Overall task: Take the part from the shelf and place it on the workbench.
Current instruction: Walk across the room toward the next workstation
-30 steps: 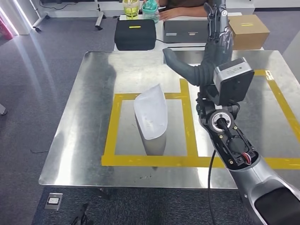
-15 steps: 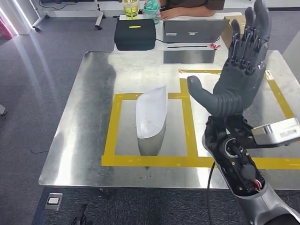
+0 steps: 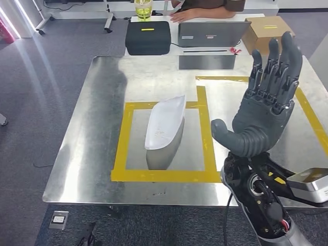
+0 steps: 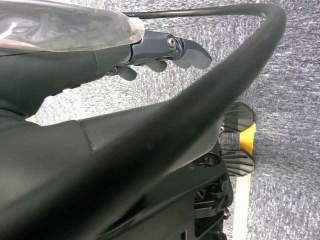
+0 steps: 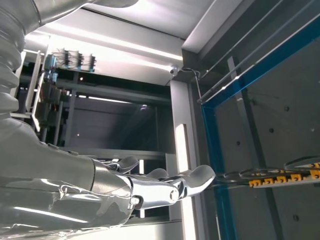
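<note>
Rising from the lower right of the head view, the right robot hand (image 3: 267, 102) stands upright above the near right part of the desk (image 3: 97, 128), palm turned toward the middle, fingers straight and spread, thumb jutting out to the side, with nothing in it. Its silver arm (image 3: 270, 205) comes up from below, dark joint parts and a cable showing at the wrist. In the right wrist view the same robot hand (image 5: 151, 187) stretches out flat and empty against a ceiling with strip lights and a blue-framed panel.

The left robot hand (image 4: 166, 50) appears in the left wrist view, hanging over grey carpet; a few finger ends poke out past dark body parts, and whether it is apart or together cannot be told.

Left of the right robot hand and well apart from it, the white part (image 3: 164, 125) lies on the shiny metal desk inside a rectangle of yellow tape (image 3: 122, 138), its long curved shell tilted with the hollow side up and its reflection underneath. A second taped outline (image 3: 305, 107) runs beneath and behind the raised hand.

Beyond the desk's far edge sit a black case (image 3: 147, 37), a grey laptop (image 3: 210, 34) and a cardboard box (image 3: 265, 28). A yellow-green cup (image 3: 143, 7) stands behind the case, and a person's arm (image 3: 201, 10) rests at the far side.
</note>
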{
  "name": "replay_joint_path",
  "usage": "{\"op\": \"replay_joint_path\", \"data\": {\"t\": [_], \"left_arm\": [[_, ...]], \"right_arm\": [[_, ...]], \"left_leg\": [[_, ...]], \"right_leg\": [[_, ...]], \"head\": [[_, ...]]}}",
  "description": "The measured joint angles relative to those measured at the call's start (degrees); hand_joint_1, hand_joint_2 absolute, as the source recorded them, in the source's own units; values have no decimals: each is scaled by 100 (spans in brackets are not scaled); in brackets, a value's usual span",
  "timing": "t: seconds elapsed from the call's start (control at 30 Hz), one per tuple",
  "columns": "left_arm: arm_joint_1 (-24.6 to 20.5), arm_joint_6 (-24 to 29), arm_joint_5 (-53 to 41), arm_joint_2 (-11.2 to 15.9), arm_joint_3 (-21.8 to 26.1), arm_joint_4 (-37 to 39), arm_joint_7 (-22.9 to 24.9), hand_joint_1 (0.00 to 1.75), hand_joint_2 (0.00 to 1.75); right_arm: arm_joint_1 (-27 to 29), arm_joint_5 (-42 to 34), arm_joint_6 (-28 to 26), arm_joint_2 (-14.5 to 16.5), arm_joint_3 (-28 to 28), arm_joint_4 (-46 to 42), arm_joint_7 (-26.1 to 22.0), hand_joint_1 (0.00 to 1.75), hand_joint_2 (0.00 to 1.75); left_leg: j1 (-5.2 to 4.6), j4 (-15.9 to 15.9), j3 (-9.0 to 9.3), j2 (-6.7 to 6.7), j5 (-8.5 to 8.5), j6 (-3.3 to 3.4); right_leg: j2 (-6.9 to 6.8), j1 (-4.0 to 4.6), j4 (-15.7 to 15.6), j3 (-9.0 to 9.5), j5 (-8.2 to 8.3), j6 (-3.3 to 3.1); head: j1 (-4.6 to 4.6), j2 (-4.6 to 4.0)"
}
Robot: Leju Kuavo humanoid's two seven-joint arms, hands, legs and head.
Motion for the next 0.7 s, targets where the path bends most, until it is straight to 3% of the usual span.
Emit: {"op": "replay_joint_path", "data": {"t": [0.7], "left_arm": [[-9, 107, 58, -17, 0, 0, 323, 0, 0]], "right_arm": [[124, 11, 250, -1, -35, -137, 2, 0, 175]], "left_leg": [[0, 0, 0, 0, 0, 0]], "right_leg": [[0, 0, 0, 0, 0, 0]], "head": [[-1, 0]]}}
